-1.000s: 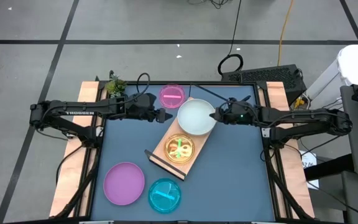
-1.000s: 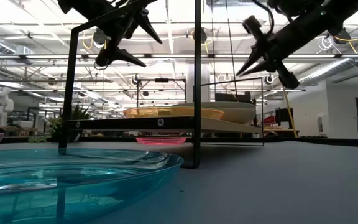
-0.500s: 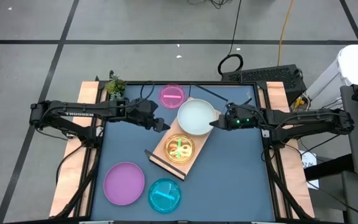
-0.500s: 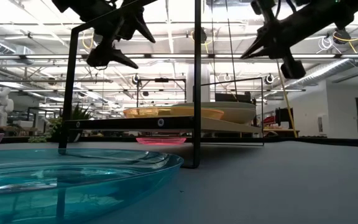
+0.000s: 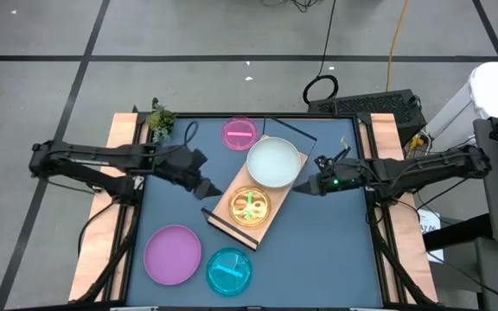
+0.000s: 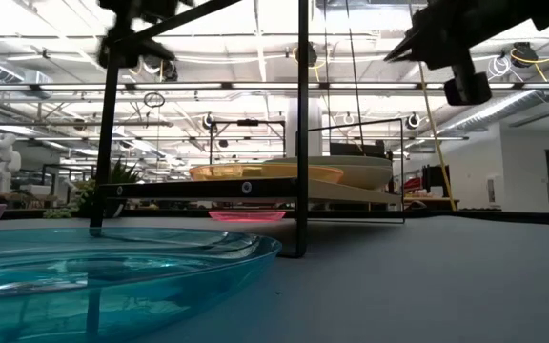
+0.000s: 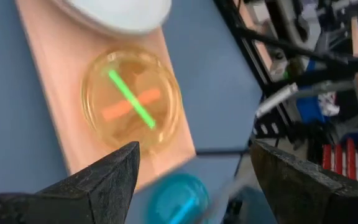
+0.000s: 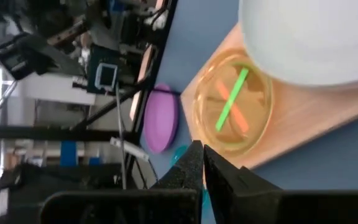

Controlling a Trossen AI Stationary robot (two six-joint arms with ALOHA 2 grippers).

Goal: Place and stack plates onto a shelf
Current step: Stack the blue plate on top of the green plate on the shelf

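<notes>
My shelf (image 5: 232, 210): pale matt wood, thin black metal frame. Blue plate (image 6: 103, 272): glossy translucent plastic. Table (image 5: 318, 250): matt blue-grey surface.

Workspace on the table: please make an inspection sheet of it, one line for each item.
Surface: dark blue mat with wood edges.
Job's things: shelf lies diagonally, holding a white plate and an orange-green stack; pink plate, purple plate and blue plate lie on the mat.
Clutter: small plant at the far left corner.
Grippers: left gripper open beside the shelf; right gripper shut, empty.
Cables: black coil and yellow cable on the floor.
Surroundings: concrete floor; large hall behind.
</notes>
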